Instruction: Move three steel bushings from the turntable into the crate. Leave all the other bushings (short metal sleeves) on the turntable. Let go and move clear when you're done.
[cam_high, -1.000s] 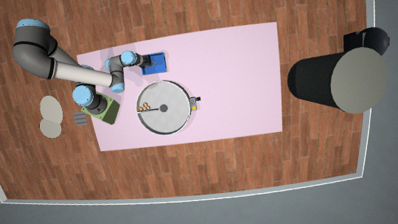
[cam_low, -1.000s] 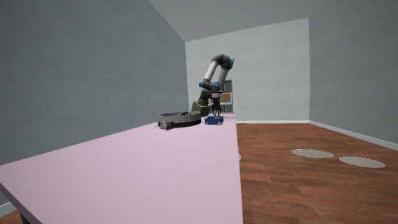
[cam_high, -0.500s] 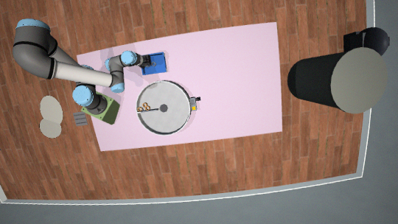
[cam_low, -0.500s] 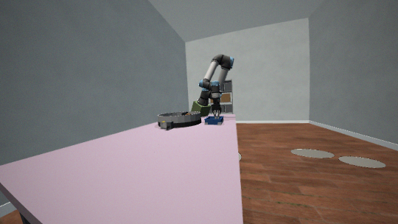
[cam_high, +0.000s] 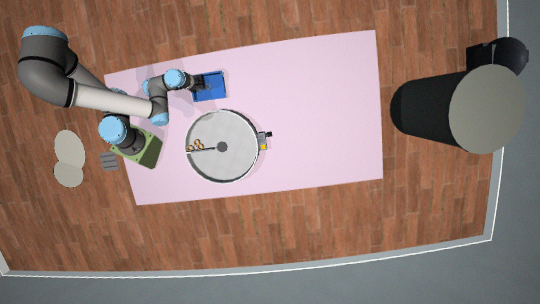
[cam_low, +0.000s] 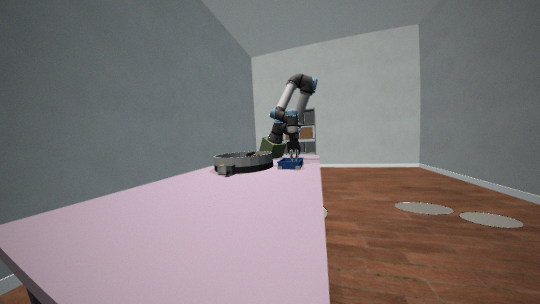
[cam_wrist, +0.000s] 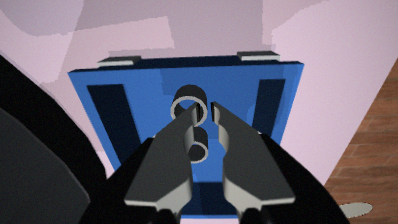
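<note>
beneath the black two-finger claw (cam_high: 204, 86) (cam_low: 294, 157) (cam_wrist: 205, 103) lies the blue, open, rectangular crate (cam_high: 210, 99) (cam_low: 290, 165) (cam_wrist: 230, 80), which puts the drop directly under the fingertips. the claw is slightly parted and, i judge, clamps nothing. the large, round steel bushing (cam_wrist: 190, 90) stands at the fingertips: one finger overlaps its bore and the other is outside, an arrangement that suits a grip on the thin wall. whether its base touches the crate floor cannot be determined. the smaller, round steel bushing (cam_wrist: 200, 134) sits in the crate, just beside it. off to the claw's side, copper-coloured ring-shaped bushings (cam_high: 198, 146) rest on the grey, round, rimmed turntable (cam_high: 235, 155) (cam_low: 245, 161); these should be left. a third steel bushing is not discernible. next: widen gently, then lift straight, lest the inner finger drag the sleeve.
</note>
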